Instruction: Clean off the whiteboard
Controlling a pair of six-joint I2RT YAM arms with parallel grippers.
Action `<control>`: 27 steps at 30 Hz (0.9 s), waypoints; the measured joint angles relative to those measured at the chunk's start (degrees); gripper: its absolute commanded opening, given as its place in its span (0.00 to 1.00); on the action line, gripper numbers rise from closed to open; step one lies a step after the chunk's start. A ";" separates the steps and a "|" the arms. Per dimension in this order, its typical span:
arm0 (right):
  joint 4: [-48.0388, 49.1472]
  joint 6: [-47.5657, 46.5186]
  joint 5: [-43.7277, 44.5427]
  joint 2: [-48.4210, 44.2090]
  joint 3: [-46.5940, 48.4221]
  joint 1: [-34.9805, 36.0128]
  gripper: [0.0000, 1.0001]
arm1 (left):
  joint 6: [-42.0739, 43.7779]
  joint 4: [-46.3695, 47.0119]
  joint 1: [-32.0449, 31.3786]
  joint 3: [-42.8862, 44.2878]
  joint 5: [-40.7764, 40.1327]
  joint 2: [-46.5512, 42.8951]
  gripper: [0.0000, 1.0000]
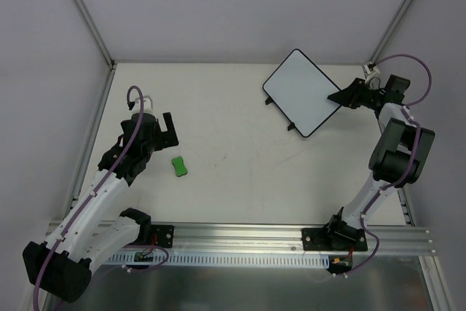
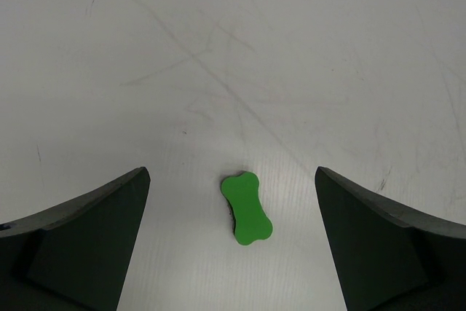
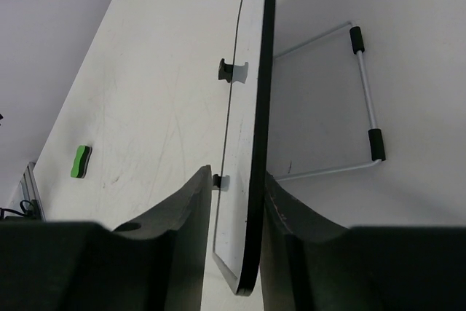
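Edgewise, the whiteboard (image 3: 244,107) sits between the fingers of the right claw (image 3: 239,177).

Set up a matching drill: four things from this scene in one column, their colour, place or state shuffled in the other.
Column one:
1. eraser
2. whiteboard
3. left hand
4. right hand

Column two:
A. fingers either side of the whiteboard's edge
B. wide open, holding nothing
C. green, lying on the table
D. blank white face, far right

Pairs: 1-C, 2-D, 3-B, 4-A
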 measured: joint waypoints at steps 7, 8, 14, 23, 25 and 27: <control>0.02 -0.24 -0.11 1.09 -0.31 0.00 0.46 | 0.02 -0.04 0.00 -0.33 0.20 0.00 0.99; 0.04 -0.24 -0.11 1.09 -0.33 -0.07 0.46 | 0.02 -0.04 0.00 -0.33 0.24 0.00 0.99; 0.50 -0.28 0.02 1.09 -1.49 -0.35 0.56 | 0.04 -0.02 0.00 -1.16 1.14 -0.02 0.99; 0.24 -0.42 4.13 -2.49 -7.52 -1.88 0.97 | 0.09 -0.02 0.00 -1.18 1.44 0.00 0.99; 0.13 -0.35 5.11 -4.83 -8.72 -2.40 0.99 | 0.09 -0.02 0.00 -1.18 1.51 0.00 0.99; 0.28 0.13 6.84 -7.82 -9.62 -2.97 0.99 | 0.09 -0.04 0.00 -1.18 1.68 0.00 0.99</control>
